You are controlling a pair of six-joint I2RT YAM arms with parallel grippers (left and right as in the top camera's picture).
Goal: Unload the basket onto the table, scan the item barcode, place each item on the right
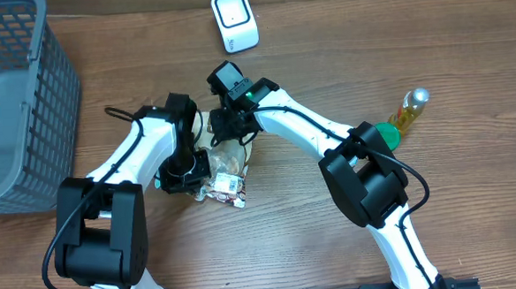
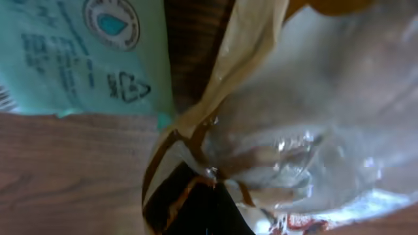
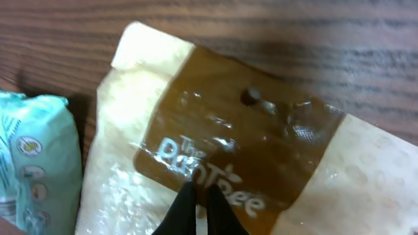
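Even, bright light gives soft shadows on the table (image 1: 316, 239). The left wrist view is blurred; glare streaks the snack packet (image 3: 228, 150).

Overhead facing straight down, both wrist views close on snack bag (image 3: 228, 130)

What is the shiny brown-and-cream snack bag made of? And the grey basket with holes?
Shiny brown-and-cream snack bag: probably thin glossy plastic film; it wrinkles and glints. Grey mesh-walled basket: looks like matte moulded plastic, with an even grid.
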